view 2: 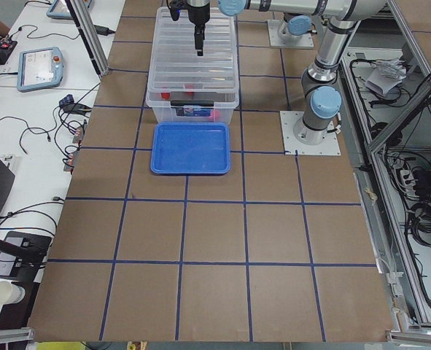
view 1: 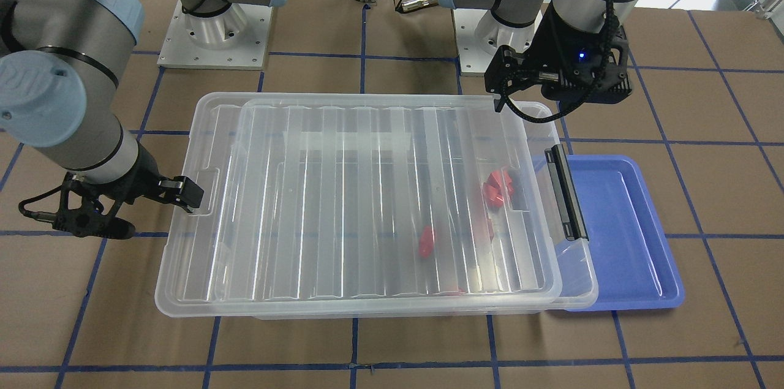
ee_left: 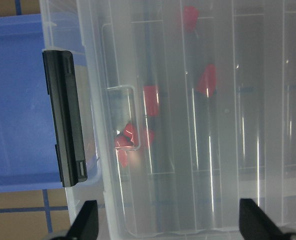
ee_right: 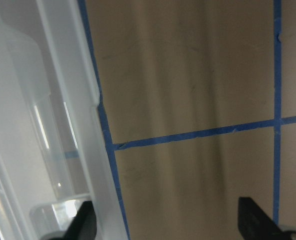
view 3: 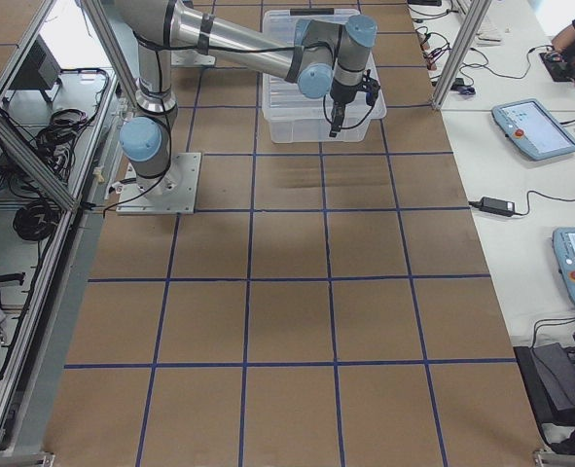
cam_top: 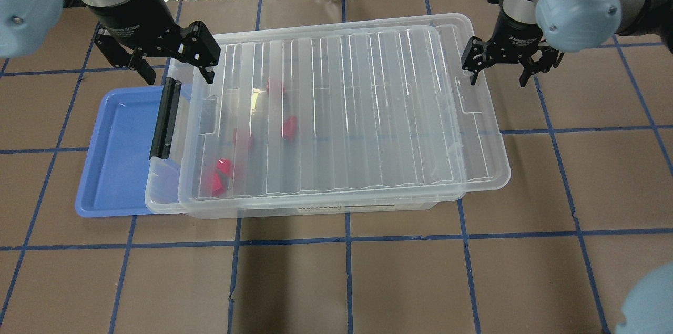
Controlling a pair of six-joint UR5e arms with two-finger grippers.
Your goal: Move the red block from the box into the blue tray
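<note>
The clear box (cam_top: 489,165) stands mid-table with its ribbed lid (cam_top: 342,113) lying askew on top and its black latch (cam_top: 164,118) at the left end. Through the lid I see several red pieces. There are two single blocks (ee_left: 151,100) (ee_left: 190,17), a wedge-like piece (ee_left: 208,80) and a clustered pair (ee_left: 126,140). I cannot tell which single block has the stub. The blue tray (cam_top: 113,150) lies empty, partly under the box's latch end. My left gripper (cam_top: 157,63) is open above the box's far left corner. My right gripper (cam_top: 499,68) is open beside the box's right end.
The table is brown paper with a blue tape grid (cam_top: 347,242). The arm bases (view 1: 214,27) stand in front of the box. Cables and tablets (view 2: 44,67) lie along the side benches. In the right wrist view the box's rim (ee_right: 87,100) runs along the left over bare table.
</note>
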